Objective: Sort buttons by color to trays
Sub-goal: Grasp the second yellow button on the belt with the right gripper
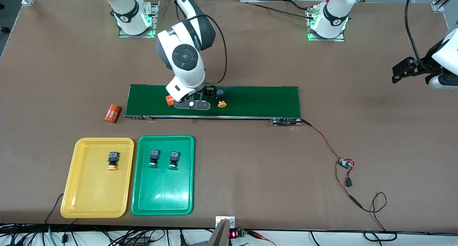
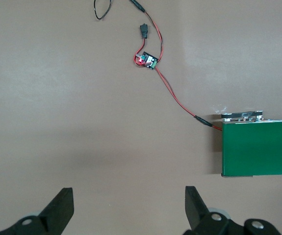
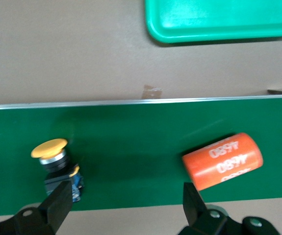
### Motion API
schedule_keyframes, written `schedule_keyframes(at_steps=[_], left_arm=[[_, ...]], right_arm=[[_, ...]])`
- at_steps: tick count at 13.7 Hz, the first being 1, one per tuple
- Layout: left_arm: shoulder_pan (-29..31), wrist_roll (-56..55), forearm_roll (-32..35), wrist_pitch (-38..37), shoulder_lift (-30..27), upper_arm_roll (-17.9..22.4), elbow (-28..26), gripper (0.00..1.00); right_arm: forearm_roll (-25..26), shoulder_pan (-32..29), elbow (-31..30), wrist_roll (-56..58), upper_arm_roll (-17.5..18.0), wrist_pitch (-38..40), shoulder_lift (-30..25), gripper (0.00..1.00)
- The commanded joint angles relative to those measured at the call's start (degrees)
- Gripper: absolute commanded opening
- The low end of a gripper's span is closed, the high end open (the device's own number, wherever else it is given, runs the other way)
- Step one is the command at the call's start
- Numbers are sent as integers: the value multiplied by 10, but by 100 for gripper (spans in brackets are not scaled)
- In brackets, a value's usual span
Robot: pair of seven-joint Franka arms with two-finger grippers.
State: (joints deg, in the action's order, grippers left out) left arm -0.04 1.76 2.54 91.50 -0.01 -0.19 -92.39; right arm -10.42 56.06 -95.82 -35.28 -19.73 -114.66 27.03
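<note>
yellow-capped button on belt (image 1: 221,98): lies on its side on the dark-green conveyor belt (image 1: 257,101), cap toward the front camera, just beside the right gripper; still to be sorted
right gripper (image 1: 200,96): low over the belt, fingers spread wide with nothing between them; in the right wrist view the button (image 3: 57,166) sits by one finger (image 3: 57,208) and an orange cylinder (image 3: 222,160) by the other
left gripper (image 2: 129,208): waits over bare table past the belt's end at the left arm's end, fingers spread, empty
yellow tray (image 1: 71,188): already holds one yellow-capped button (image 1: 113,160)
green tray (image 1: 188,188): holds two green-capped buttons (image 1: 154,157), (image 1: 174,159), side by side
handling, judged: the button looks small, light, rigid plastic; the domed cap is smooth and round and may slip or roll the part
where to grip, judged: across the squarish black-and-blue body, on its flat sides, not on the cap
risk, judged: the cylinder lies close enough to be nudged or caught by mistake
second orange cylinder (image 1: 112,113): on the table off the belt's end, toward the right arm's end
</note>
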Motion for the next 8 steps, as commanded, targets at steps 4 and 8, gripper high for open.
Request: schedule_keyframes(at_steps=[4,8], left_arm=[[2,9,2,-6,-1,-2,9,100],[2,9,2,-6,-1,-2,9,100]], right_arm=[[-12,28,0,-11,-4,-18,21,100],[-43,33,0,-12,-4,-28,34,100]])
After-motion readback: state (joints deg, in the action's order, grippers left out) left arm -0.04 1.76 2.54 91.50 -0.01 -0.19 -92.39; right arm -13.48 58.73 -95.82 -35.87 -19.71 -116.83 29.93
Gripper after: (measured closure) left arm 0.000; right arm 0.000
